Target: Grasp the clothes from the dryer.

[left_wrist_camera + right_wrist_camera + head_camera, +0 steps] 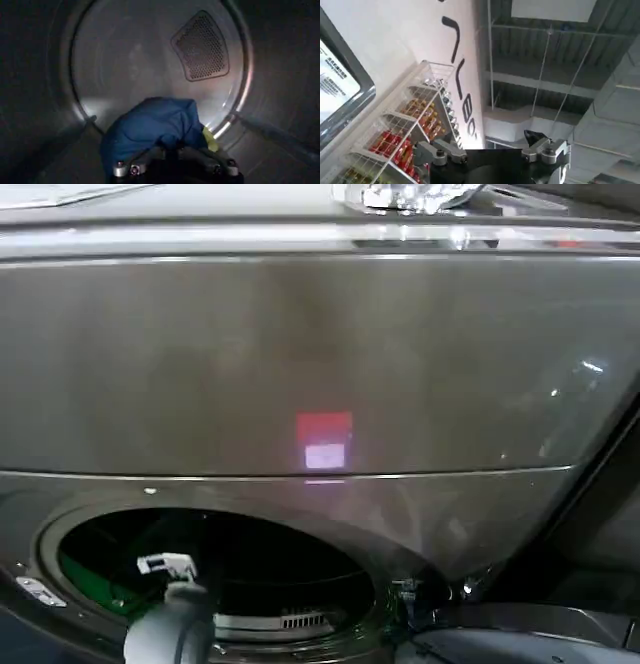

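The dryer (300, 364) stands close in front of me, a bronze-grey front with its round porthole (210, 584) open at the lower left. My left arm (170, 624) reaches in through the porthole. Inside the drum (125, 65), my left gripper (170, 152) is shut on the navy blue garment (150, 125), which bunches up over the fingertips and hides them. A strip of the lime-green garment (210, 140) peeks out beside the blue one. Green also shows through the porthole's left side (85, 579). My right gripper (490, 162) points up toward the ceiling, away from the dryer.
A perforated vent (201, 46) is set in the drum's back wall, and a drum rib (270, 132) runs along one side. A wire snack shelf (405, 135) and a white wall are beside the right arm. Shiny items (410, 196) lie on the dryer's top.
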`<action>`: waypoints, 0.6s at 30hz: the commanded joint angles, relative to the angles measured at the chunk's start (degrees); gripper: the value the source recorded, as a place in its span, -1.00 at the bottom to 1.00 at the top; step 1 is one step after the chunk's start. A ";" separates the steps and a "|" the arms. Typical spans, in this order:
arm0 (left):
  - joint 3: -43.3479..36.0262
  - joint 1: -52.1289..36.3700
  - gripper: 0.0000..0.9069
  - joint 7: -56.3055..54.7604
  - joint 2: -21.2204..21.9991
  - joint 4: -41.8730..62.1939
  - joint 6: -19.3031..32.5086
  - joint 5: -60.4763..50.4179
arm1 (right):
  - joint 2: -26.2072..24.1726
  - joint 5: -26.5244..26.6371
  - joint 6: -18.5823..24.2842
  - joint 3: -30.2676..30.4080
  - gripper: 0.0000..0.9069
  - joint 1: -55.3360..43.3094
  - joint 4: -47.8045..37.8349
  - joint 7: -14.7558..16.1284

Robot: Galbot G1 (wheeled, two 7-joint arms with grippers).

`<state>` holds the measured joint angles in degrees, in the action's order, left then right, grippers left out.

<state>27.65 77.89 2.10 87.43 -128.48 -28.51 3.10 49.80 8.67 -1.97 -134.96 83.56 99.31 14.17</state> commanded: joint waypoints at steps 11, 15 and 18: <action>-0.58 4.14 -1.00 1.23 -0.13 -2.45 0.85 -2.67 | 0.16 0.28 -0.79 0.11 1.00 -0.13 0.87 -0.24; -0.66 4.16 -1.00 1.25 -0.06 -2.65 0.79 -2.68 | 0.09 0.58 -0.67 -0.23 1.00 -0.05 0.80 0.19; -0.73 4.36 -1.00 1.28 -0.05 -2.85 0.79 -2.75 | 0.07 0.76 -0.76 -0.58 1.00 -0.01 0.79 0.60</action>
<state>27.00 81.82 3.25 87.36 -130.96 -27.80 0.59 49.96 9.36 -2.64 -135.32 83.52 100.04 14.46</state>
